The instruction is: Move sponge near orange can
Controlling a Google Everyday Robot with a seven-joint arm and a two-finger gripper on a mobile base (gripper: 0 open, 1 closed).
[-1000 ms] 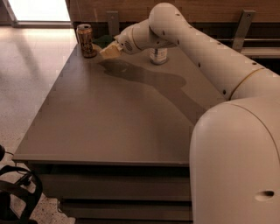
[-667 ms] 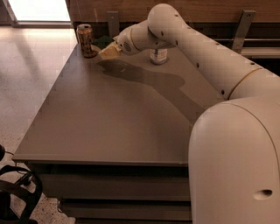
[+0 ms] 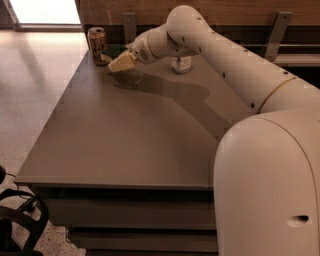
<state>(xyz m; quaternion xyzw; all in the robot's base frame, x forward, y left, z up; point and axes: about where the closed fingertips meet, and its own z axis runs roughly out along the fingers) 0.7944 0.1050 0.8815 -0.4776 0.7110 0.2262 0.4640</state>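
Office-type interior: grey desk (image 3: 125, 145); speckled floor (image 3: 35, 100) at 9 o'clock; wood-panelled wall (image 3: 225, 10) at 12; claw (image 3: 121, 62) at 11.

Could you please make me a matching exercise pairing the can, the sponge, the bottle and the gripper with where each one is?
1. can
2. sponge
3. bottle
4. gripper

A. partly hidden behind the arm
B. standing at the far left corner of the table
C. over the table's far end, letting go of the sponge
D. at the gripper, just right of the can

Pairs: 1-B, 2-D, 3-A, 4-C.
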